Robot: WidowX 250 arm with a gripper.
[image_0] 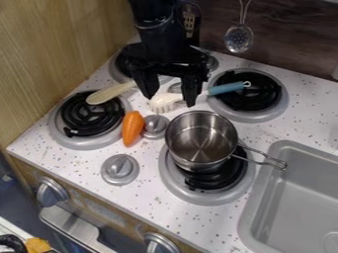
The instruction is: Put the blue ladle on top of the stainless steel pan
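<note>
The gripper (170, 100) hangs from the top edge over the back middle of the stove, its two fingers apart and pointing down. The blue ladle (228, 88) has a blue handle lying across the back right burner and a white toothed head (162, 102) that shows between the fingers. The right finger hides part of its white neck; whether it touches the ladle I cannot tell. The stainless steel pan (201, 141) stands upright on the front right burner, in front of the gripper, its wire handle toward the sink.
An orange carrot (132, 127) lies left of the pan, beside a grey knob (155, 125). A wooden spoon (111, 92) rests across the left burner's back edge. The grey sink (297, 197) is at the right. A slotted spoon (239, 38) hangs on the back wall.
</note>
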